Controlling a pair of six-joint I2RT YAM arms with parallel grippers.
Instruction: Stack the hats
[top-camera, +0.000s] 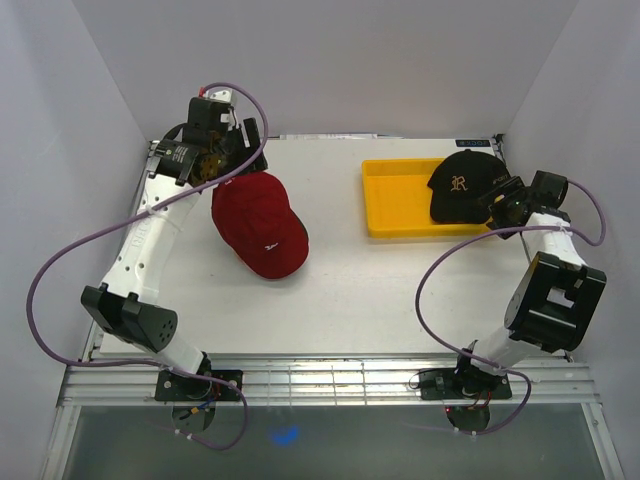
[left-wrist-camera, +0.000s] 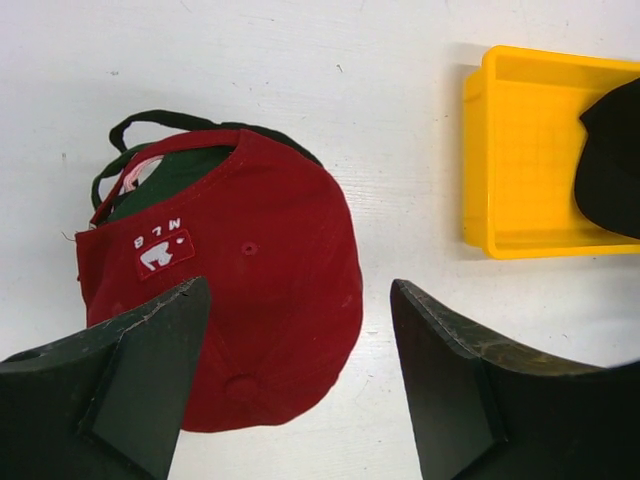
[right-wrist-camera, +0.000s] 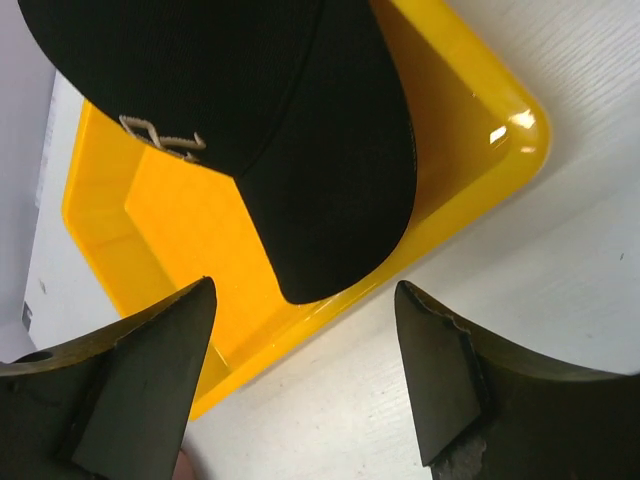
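Stack, red cap (top-camera: 262, 225) topmost: lying on the table (top-camera: 380, 290) left of the tray (top-camera: 395, 215), well apart from it. A dark cap (left-wrist-camera: 180, 165) and a pink edge (left-wrist-camera: 133, 178) are showing through its back opening.

Right claw (right-wrist-camera: 302, 290): hovering just off the tray's right end, jaws standing wide, gripping nothing.

Black cap (top-camera: 462, 185), gold emblem: resting in the tray's right end, brim pointing toward the right claw and touching neither finger.

Left claw (left-wrist-camera: 300, 285): hanging above the red cap, left of the tray, jaws wide, holding nothing.

Step in hand, as judged: the right claw is lining up to fetch the black cap for the stack.

Handling notes, as judged:
- The stiff brim is offering the surest hold, pinched near its middle with one finger over and one under.
- The soft crown is looking likely to crumple or slip.
- Lifting straight up, clear of the tray's wall, before heading left is looking wise, or the light tray may be dragged along.
- Setting crown over crown, brims matching, is looking best, with the left claw drawing aside first.
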